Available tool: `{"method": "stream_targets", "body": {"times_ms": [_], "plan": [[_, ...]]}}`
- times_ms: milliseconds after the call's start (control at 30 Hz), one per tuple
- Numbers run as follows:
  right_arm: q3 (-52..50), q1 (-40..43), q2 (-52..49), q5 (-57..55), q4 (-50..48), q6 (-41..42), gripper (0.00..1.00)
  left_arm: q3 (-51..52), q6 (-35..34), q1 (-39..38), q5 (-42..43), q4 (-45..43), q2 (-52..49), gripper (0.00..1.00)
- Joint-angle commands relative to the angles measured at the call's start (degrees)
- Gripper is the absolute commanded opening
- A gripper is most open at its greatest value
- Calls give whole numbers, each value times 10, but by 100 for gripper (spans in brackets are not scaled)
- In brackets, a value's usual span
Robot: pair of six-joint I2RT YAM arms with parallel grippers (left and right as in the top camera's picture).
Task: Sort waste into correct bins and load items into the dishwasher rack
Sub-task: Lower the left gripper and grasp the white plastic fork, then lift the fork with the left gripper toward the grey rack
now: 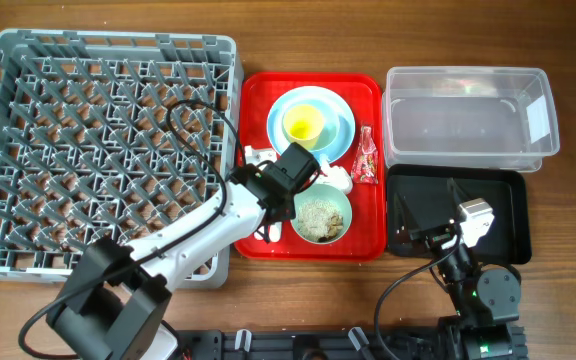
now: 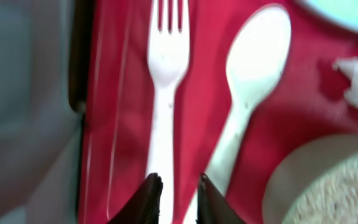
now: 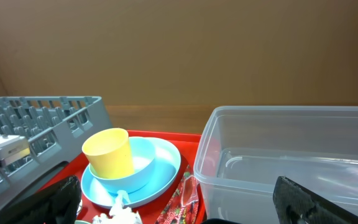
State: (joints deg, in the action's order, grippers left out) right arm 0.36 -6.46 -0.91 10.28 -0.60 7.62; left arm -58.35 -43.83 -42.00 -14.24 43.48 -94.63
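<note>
Between the narrowly parted jaws of the left tool (image 2: pixel 178 182) lies the handle of the white fork (image 2: pixel 166 93) on the red tray (image 2: pixel 107 93), spoon (image 2: pixel 253 56) handle just to its right, so closing may pinch both.

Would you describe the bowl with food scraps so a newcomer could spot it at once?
Start at the red tray between the grey rack and the clear tub. Toward its corner nearest the black tray sits the pale green bowl. Unlike the blue dish holding the yellow cup, it holds whitish rice-like scraps.
</note>
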Motion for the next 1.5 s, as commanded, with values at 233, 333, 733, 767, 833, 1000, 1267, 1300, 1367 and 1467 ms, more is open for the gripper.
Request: {"method": "stream_targets", "body": {"times_ms": [233,333,733,767,833,1000,1267,1300,1367,1467], "plan": [[-1,-1,1,1,-2,3,100,4,-3,-2,-89,-22,-38,21],[-1,-1,1,1,-2,3,100,4,-3,-2,-88,-33,-48,15],[-1,-1,1,1,-2,3,100,4,1,-1,-105,-54,-78,20],[-1,-1,1,1,-2,3,100,4,1,-1,-105,-55,-81,20],[-1,-1,1,1,-2,3,100,4,1,-1,-105,-56,-89,20],[-1,-1,1,1,-2,3,100,4,1,-1,-105,-58,-96,20],[-1,-1,1,1,-2,3,100,4,1,-1,-93,-61,-96,15],[-1,-1,1,1,-2,3,100,4,1,-1,-88,-63,-96,15],[-1,-1,1,1,-2,3,100,4,1,-1,-78,-67,-97,15],[-1,-1,1,1,-2,3,100,9,1,-1,-77,-72,-97,16]]}}
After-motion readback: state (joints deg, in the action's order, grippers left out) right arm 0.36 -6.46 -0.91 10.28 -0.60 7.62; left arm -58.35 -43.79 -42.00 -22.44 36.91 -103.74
